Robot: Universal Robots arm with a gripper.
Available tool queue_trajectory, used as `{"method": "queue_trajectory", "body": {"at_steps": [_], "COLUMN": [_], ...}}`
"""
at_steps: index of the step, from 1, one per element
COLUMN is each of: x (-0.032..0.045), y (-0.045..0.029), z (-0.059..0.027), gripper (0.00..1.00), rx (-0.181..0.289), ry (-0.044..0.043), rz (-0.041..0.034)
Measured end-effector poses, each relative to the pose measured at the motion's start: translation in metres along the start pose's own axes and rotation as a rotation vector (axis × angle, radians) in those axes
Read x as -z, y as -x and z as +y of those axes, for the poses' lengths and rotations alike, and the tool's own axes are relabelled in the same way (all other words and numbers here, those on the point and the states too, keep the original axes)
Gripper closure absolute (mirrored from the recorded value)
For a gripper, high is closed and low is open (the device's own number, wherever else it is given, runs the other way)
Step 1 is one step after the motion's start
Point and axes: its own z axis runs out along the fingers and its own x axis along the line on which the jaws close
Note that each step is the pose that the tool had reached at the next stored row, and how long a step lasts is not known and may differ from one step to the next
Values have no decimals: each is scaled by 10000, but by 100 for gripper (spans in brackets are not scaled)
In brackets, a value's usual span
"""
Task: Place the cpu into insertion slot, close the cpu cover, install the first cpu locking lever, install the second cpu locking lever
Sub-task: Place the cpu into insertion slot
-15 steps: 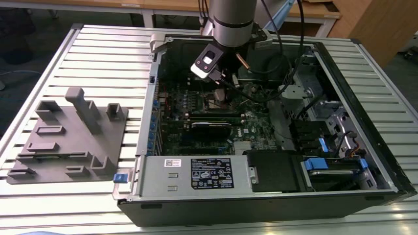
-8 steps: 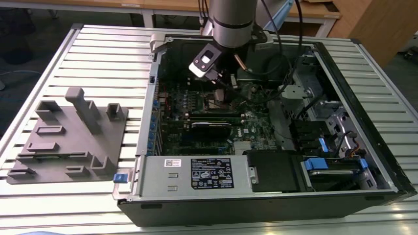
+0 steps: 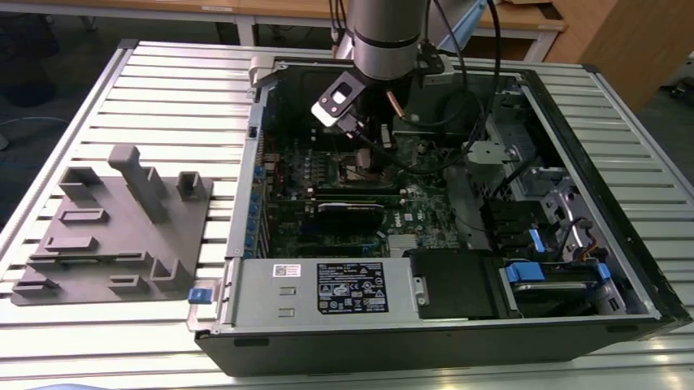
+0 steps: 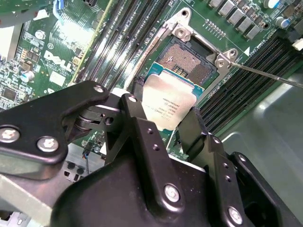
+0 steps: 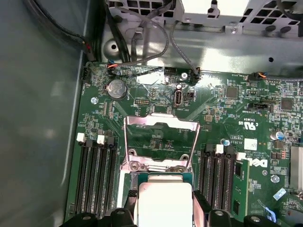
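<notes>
Open computer case (image 3: 434,348) holds the green motherboard (image 3: 325,221). The insertion slot (image 4: 189,61) is bare, with the cpu cover (image 5: 161,124) standing upright. The gripper (image 4: 165,112) jaws are clenched on the cpu (image 4: 168,101) edges, chip partly over the slot's rim.

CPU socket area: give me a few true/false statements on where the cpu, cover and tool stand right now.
1. The tool is shut on the cpu. True.
2. The cpu cover is closed over the insertion slot. False: in the first wrist view it stands swung open, and the board shows through its cut-out.
3. Part of the insertion slot's dark centre shows bare past the cpu. True.
4. The cpu sits fully in the insertion slot, free of the tool. False: it is in the tool's grip and covers only part of the slot.
5. The computer case is closed up. False: its side is open, with the green motherboard in view.
</notes>
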Motion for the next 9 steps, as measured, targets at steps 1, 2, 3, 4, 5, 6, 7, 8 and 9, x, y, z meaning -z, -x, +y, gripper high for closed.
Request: {"method": "queue_trajectory", "body": {"at_steps": [1,2,3,4,5,6,7,8,9], "x": [0,0,1,0,0,0,0,1,1], "y": [0,0,0,0,-1,0,0,0,1], "z": [0,0,-1,0,0,0,0,0,0], "gripper": [46,46,46,46,46,46,46,46,46], "rx": [-44,-101,-164,-231,-299,-362,-418,-457,-483], "ry": [2,7,9,13,13,16,16,17,18], "rz": [18,62,84,94,95,94,90,86,84]}}
